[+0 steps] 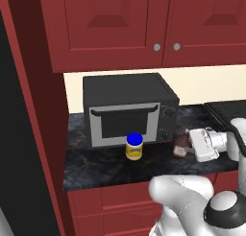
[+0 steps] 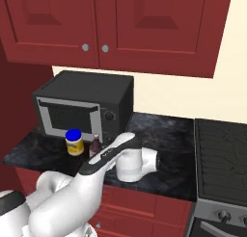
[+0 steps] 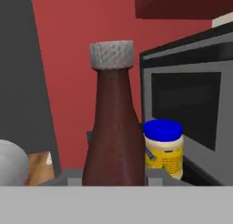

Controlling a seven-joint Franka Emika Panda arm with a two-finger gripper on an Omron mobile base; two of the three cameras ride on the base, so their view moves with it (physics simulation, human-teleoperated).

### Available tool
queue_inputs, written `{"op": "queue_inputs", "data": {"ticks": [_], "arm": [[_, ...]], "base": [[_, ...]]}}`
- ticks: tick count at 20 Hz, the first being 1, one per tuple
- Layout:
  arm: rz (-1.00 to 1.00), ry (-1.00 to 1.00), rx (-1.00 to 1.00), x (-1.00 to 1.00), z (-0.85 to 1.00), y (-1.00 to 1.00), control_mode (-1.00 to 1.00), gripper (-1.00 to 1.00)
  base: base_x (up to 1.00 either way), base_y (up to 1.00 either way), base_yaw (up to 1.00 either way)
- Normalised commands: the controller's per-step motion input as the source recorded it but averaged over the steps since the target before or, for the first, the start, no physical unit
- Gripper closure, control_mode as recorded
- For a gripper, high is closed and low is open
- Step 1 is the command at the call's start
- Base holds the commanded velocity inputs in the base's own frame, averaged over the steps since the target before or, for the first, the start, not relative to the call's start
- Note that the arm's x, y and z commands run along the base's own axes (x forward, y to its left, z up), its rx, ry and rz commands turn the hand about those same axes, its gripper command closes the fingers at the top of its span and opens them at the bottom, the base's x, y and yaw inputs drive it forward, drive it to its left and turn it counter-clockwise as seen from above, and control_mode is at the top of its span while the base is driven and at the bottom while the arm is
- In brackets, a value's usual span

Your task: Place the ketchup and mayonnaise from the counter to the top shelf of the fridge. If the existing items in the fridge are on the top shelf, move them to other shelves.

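gripping the ketchup [image 3: 113, 123] low on its body, gripper [image 1: 183, 150] jaws clamped on it, on counter [image 1: 96, 170]. 1 ketchup, 1 mayo [image 1: 134, 147], 1 microwave [image 1: 127, 108]. hand view: mayo just beyond ketchup, w/ microwave door behind. right base view adds stove [image 2: 223, 156].

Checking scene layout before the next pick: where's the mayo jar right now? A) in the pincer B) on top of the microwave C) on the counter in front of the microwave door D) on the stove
C: the mayo jar stands on the counter just before the microwave door.
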Motion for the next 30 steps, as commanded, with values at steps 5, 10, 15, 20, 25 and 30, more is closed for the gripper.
{"op": "queue_inputs", "data": {"ticks": [5, 10, 15, 20, 25, 30], "arm": [[-0.17, 0.0, 0.0, -1.0, 1.0, -0.01, -1.0, 1.0], [-0.1, 0.0, 0.0, -1.0, 1.0, 0.26, -1.0, 1.0], [-0.03, 0.06, 0.0, -0.99, 1.0, 0.72, -1.0, 1.0], [0.01, 0.16, 0.01, -0.33, 0.5, 0.91, -1.0, 1.0], [0.0, 0.0, 0.0, 0.0, 0.0, 0.0, 1.0, 1.0], [0.0, 0.0, 0.0, 0.0, 0.0, 0.0, 1.0, 1.0]], "base": [[0.0, 0.0, 0.0], [0.0, 0.0, 0.0], [0.0, 0.0, 0.0], [0.0, 0.0, 0.0], [-0.88, 0.43, 0.09], [-1.0, 0.28, 0.09]]}}
